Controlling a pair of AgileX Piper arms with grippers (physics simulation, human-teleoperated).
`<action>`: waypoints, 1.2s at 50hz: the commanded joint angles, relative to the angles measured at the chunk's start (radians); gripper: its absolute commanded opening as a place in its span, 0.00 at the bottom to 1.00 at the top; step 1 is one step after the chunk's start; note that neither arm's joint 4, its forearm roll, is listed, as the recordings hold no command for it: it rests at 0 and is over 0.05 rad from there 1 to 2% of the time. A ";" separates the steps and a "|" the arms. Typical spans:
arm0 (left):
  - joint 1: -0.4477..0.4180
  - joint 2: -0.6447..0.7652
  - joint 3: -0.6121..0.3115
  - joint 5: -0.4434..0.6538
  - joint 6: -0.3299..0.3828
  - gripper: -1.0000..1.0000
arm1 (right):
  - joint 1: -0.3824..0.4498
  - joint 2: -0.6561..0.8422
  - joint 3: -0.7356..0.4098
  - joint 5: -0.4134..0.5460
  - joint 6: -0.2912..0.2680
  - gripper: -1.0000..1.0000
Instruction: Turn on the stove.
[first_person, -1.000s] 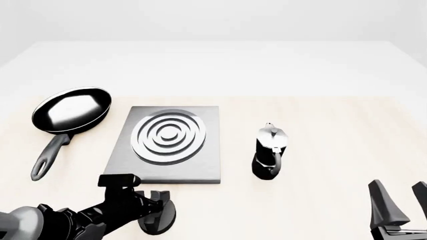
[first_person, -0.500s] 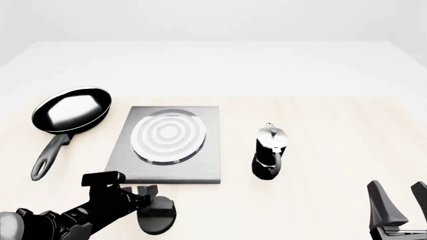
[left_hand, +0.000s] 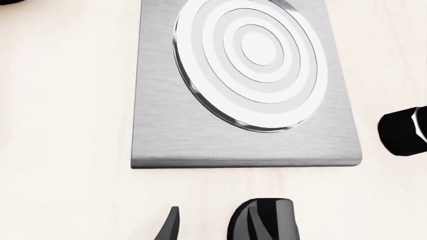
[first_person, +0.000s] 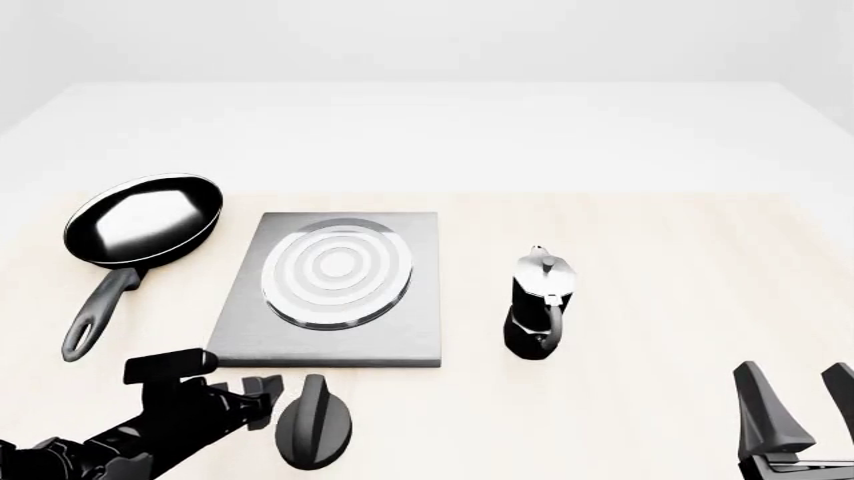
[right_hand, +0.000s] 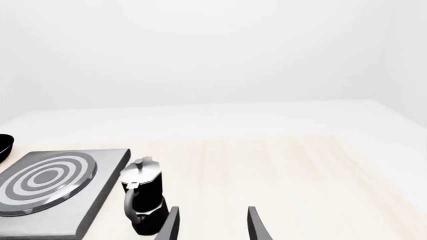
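Note:
The stove is a dark-grey slab in the middle of the table, and its round burner shows pale silvery-white rings. Its black ridged knob stands on the table just in front of the slab's near edge. My left gripper is open a little to the left of the knob, not touching it. In the left wrist view the stove takes up the upper middle of the picture, with the knob beside one finger. My right gripper stands open at the near right, holding nothing.
A black frying pan lies left of the stove, its handle pointing toward me. A small black-and-silver moka pot stands right of the stove and also shows in the right wrist view.
My left gripper has let go of the knob and drawn back to the left. The burner's rings have turned from dark-banded to pale. The right arm has not moved.

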 joint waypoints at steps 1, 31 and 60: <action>0.033 -0.172 0.012 0.135 0.025 1.00 | 0.001 0.000 0.000 -0.001 -0.006 1.00; 0.007 -0.688 0.127 0.533 0.016 1.00 | 0.005 0.000 0.000 0.004 -0.043 1.00; -0.093 -1.392 -0.149 1.126 -0.057 1.00 | 0.013 0.010 0.000 0.014 -0.073 1.00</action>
